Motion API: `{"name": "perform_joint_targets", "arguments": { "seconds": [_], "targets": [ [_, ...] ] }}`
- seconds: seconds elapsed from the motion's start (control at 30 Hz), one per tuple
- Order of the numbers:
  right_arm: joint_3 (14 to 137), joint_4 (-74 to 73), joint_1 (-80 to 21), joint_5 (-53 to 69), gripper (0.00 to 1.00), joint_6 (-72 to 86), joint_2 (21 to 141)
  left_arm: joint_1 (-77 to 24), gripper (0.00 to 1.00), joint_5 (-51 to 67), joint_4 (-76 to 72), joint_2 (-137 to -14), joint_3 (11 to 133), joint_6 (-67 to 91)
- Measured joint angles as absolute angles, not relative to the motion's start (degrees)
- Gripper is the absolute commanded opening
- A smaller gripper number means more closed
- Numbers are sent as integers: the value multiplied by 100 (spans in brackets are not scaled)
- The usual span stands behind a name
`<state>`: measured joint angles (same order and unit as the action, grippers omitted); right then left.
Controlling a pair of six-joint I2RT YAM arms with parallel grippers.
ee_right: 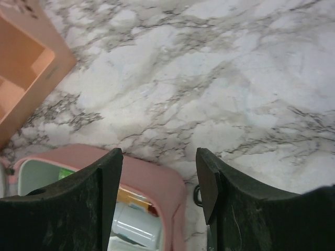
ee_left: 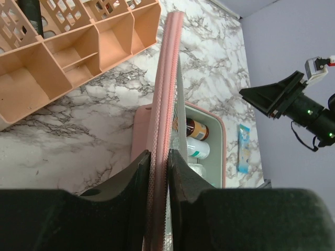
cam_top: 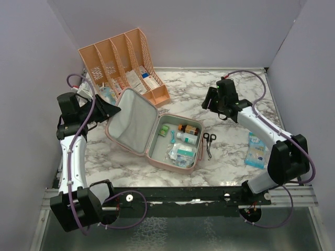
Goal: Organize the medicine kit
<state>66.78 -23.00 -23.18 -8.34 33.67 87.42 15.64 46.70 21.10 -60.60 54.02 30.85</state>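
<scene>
1. The medicine kit (cam_top: 131,123) lies open in the middle of the marble table (cam_top: 230,162). Its base is flat and its lid is raised, tilted toward my left side.
2. In the base I see a brown bottle (cam_top: 188,128), a white bottle (cam_top: 187,138) and some packets.
3. My left gripper (ee_left: 159,157) is pinched onto the lid's pink zipped edge, one finger on each face.
4. My right gripper (ee_right: 159,157) hangs above bare marble just past the kit's far right corner, fingers spread wide, holding nothing.
5. Black-handled scissors (cam_top: 209,142) lie just beside the base's right wall, and a blue packet (cam_top: 256,150) lies further right.
6. A peach slotted organizer (cam_top: 123,57) stands behind the kit at the back left.
</scene>
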Motion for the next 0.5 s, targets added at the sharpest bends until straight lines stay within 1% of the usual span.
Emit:
{"name": "perform_joint_targets", "arguments": {
  "seconds": [0.13, 0.17, 0.3, 0.5],
  "targets": [
    [6296, -2331, -1610, -611, 58, 3500, 8560, 1485, 1, 4663, 2204, -6062, 5489, 2939],
    [6204, -2366, -1490, -589, 58, 3535, 8510, 1455, 0, 4665, 2231, -6062, 5529, 2895],
    [5817, -2674, -764, -637, 61, 3745, 8313, 1323, 0, 4648, 2381, -6080, 5704, 2740],
    [5380, -3052, 54, -1214, 65, 4088, 8047, 1052, 0, 4414, 2685, -6265, 6097, 2515]
  ]
}}
